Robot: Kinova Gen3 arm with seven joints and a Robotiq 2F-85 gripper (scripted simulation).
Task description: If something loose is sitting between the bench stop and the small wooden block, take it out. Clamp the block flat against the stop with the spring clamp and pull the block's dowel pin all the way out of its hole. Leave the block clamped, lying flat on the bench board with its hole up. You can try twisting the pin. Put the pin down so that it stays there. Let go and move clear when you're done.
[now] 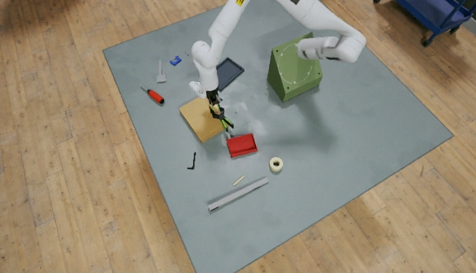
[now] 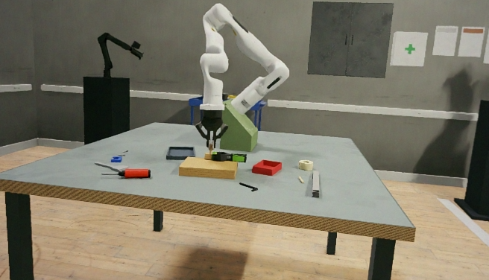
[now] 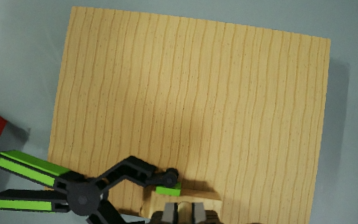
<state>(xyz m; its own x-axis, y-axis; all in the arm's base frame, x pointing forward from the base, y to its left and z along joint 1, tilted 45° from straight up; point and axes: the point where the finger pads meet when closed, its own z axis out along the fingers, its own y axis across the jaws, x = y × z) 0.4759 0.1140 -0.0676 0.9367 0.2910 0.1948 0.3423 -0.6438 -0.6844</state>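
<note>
The gripper (image 1: 215,105) (image 2: 211,144) (image 3: 184,215) points down over the board and is shut on the dowel pin (image 2: 211,149) (image 3: 184,206), which stands upright between the fingertips. The small wooden block (image 2: 207,156) (image 3: 212,204) lies on the bench board (image 1: 199,120) (image 2: 208,168) (image 3: 190,100), under the fingers. The green and black spring clamp (image 1: 218,114) (image 2: 223,156) (image 3: 84,197) has one green pad against the block's side, and its handles stick out past the board's edge. The stop, the other jaw and the pin's lower end are hidden, so a gap or the pin's depth cannot be told.
A red tray (image 1: 242,145) (image 2: 267,167) sits beside the clamp handles. A dark tray (image 1: 229,73) (image 2: 180,153) lies behind the board. Around them are a tape roll (image 1: 276,167), small stick (image 1: 238,181), grey bar (image 1: 238,194), black hex key (image 1: 194,161), screwdriver (image 1: 155,96) and blue part (image 1: 177,62).
</note>
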